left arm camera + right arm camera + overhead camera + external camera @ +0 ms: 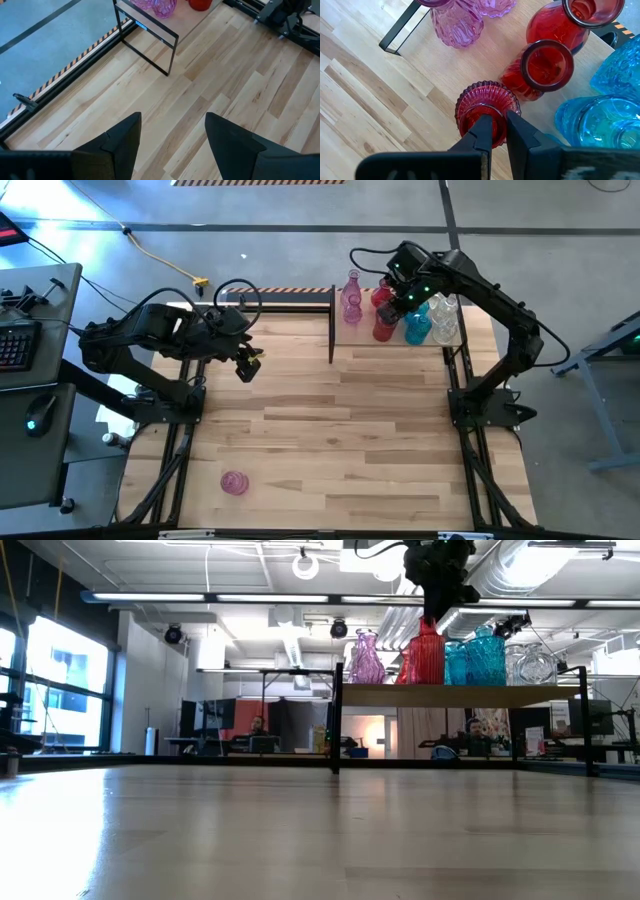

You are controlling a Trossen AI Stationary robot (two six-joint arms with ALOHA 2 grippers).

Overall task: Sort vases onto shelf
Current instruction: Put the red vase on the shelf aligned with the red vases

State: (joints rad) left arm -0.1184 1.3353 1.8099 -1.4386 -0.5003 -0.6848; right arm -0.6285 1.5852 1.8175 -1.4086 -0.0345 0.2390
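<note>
The shelf (350,340) stands at the table's far right and carries pink (351,300), red (381,292), turquoise (417,328) and clear (445,315) vases, standing on their bases. My right gripper (501,131) is above the shelf's near side, shut on a ribbed red vase (485,102), which also shows in the low view (425,655). My left gripper (245,368) hangs open over the bare tabletop left of the shelf, with nothing between its fingers (120,145). One pink vase (235,482) rests on the table near its front left corner. My right gripper holds the ribbed red vase by the rim of its mouth (470,112). The fingers come from above, slanting down. One finger (482,131) seems to reach into the mouth and the other outside, but the fingers hide the exact spot. The vase is upright, its base at the shelf board (460,695).
Two more red vases (542,67) and the turquoise ones (600,125) stand close around the held vase. Black bars (150,52) edge the shelf. The wide planked tabletop (340,440) lies between the arms. A desk with a keyboard (15,345) stands to the left.
</note>
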